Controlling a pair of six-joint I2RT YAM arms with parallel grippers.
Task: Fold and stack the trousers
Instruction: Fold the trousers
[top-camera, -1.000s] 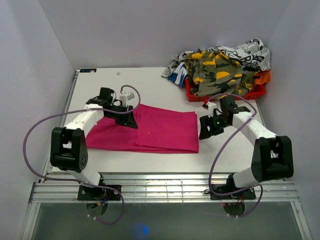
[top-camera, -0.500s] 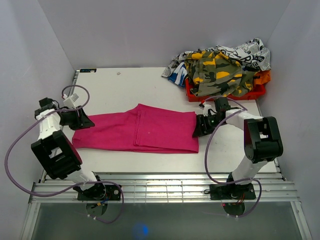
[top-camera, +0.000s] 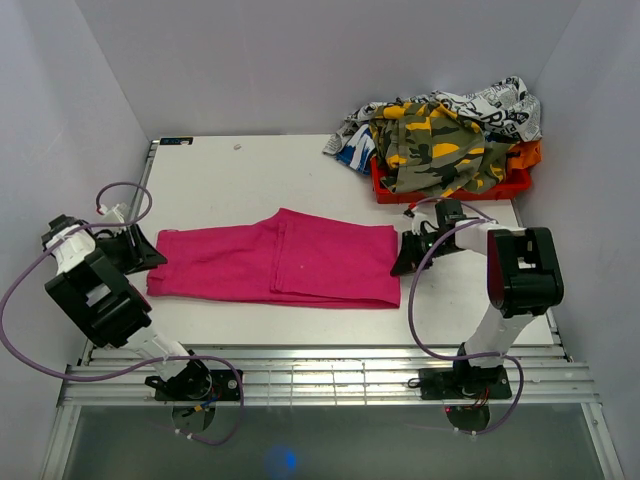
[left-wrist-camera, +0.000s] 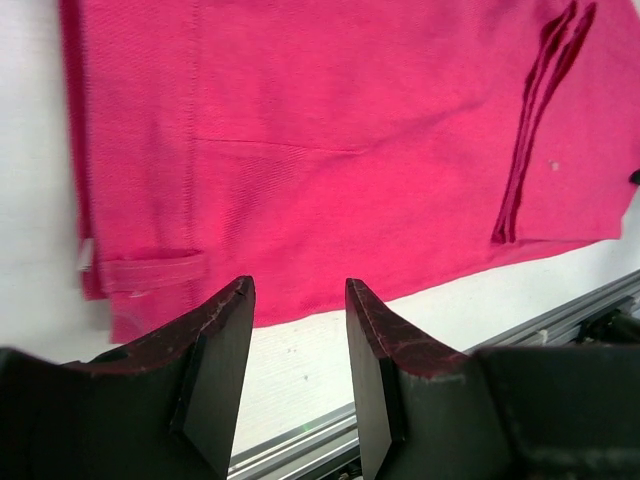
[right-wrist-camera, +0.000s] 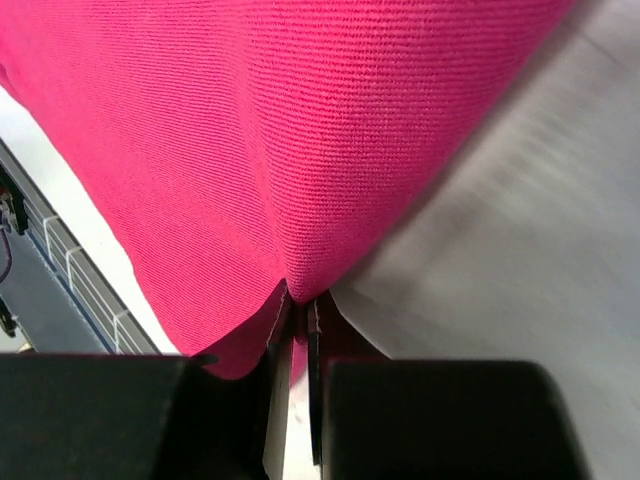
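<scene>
- Trousers (top-camera: 280, 265) lie flat between both pincers: right pincer (top-camera: 403, 255) at one end, left pincer (top-camera: 140, 250) just off the other.
- Left wrist: jaws half-parted, empty, fabric just ahead; advance before closing.
- Right wrist: jaws pinched on the fabric edge; lift gently, evenly.

No text reads in any of my views. Closest candidates:

- The black-and-white printed cloth (top-camera: 500, 105) sits on top of the pile of clothes (top-camera: 440, 140) at the far right corner of the white counter (top-camera: 250, 180). It has letter-like marks, too small to make out from the top view.
- A small white tag (left-wrist-camera: 86, 256) sits at the left edge of the hot-pink soft fabric trousers (left-wrist-camera: 350, 130), seen from my left wrist camera. I can't read any print on it.
</scene>
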